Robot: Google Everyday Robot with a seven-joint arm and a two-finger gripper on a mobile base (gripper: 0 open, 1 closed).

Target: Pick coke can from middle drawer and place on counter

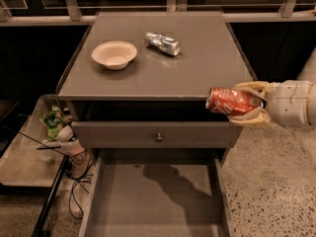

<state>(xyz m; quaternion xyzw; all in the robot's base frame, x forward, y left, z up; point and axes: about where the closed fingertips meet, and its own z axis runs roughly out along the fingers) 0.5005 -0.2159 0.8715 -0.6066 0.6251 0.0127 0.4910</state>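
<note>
The drawer [153,201] lies open, its bottom bare. Above its right side, the gripper [238,103] hangs by the counter's [197,70] front edge, fingers [252,87] pinching the coke can [228,100] sideways. Farther back on the counter sit a bowl [114,54] and a silver can [162,43].

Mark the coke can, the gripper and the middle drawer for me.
coke can [224,100]: camera view, red side wall.
gripper [236,102]: camera view, midway between its fingertips, clamped on the can at the scene's far right.
middle drawer [123,201]: camera view, bare bottom.
</note>
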